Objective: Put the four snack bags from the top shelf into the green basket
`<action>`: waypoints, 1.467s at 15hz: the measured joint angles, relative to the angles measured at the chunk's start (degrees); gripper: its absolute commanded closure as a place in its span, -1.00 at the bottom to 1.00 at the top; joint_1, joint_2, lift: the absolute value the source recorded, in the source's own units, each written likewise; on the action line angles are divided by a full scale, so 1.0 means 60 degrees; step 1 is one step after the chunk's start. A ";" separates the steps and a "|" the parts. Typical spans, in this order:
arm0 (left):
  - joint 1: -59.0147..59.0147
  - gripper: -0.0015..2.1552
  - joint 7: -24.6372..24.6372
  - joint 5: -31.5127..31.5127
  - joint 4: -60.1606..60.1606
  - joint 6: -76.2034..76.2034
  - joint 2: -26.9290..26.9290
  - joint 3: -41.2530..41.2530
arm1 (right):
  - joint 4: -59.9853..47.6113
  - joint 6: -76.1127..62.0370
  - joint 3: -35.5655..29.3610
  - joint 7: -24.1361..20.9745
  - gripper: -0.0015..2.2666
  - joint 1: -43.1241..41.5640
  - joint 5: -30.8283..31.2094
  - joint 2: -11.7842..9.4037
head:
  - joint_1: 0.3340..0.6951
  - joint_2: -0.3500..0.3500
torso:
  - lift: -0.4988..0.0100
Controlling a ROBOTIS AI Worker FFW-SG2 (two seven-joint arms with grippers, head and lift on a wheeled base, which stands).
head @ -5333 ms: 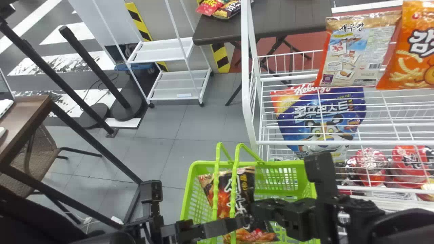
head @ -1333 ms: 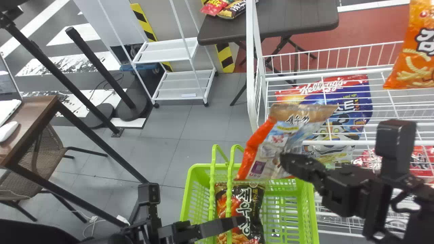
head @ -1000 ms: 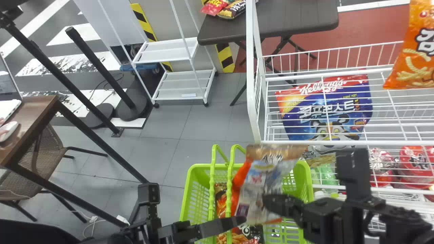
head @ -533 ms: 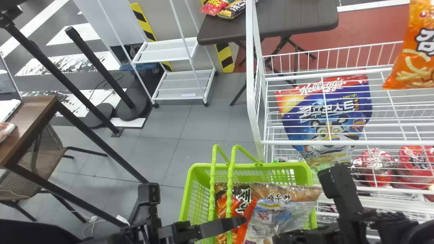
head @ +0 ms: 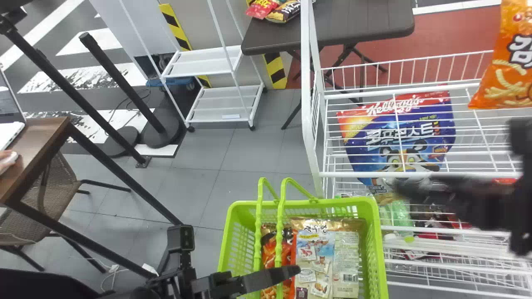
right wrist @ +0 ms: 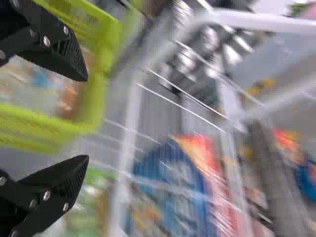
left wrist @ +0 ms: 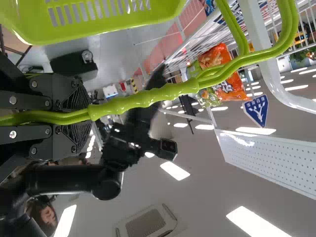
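Laptop [head: 9, 132] on a brown desk [head: 39, 131], woven chair [head: 52, 191], white cart [head: 201, 67], dark table [head: 357, 25]

Grey tile flr [head: 245, 153] L of the white wire rack's [head: 305, 95] L edge. Behind its far L corner: dk folding tbl [head: 361, 20], w/ red flr area [head: 449, 37] beyond. White cart [head: 199, 64] nr tbl's L edge. Far L: brn desk [head: 43, 128], woven chair [head: 50, 182]. Ceiling [left wrist: 197, 212] w/ bright rect. lts [left wrist: 174, 171].
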 measured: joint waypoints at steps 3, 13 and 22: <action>0.0004 0.99 0.0000 0.0000 0.0008 -0.0010 -0.0001 -0.0034 | 0.0933 -0.1741 -0.0806 -0.0345 -0.95 -0.1005 0.1265 0.0015 | 1.00 0.15 | 0.96; 0.0107 0.99 0.0000 0.0030 0.0036 -0.0026 -0.0026 0.0096 | 0.5485 -0.3813 -0.1650 -0.1934 -0.91 -0.3891 0.3400 0.0009 | 1.00 -0.36 | 0.96; 0.0149 0.99 0.0000 0.0033 0.0059 -0.0026 -0.0037 0.0228 | 0.7341 -0.4602 -0.1672 -0.1340 0.99 -0.4757 0.3266 -0.0007 | 1.00 -0.29 | 0.96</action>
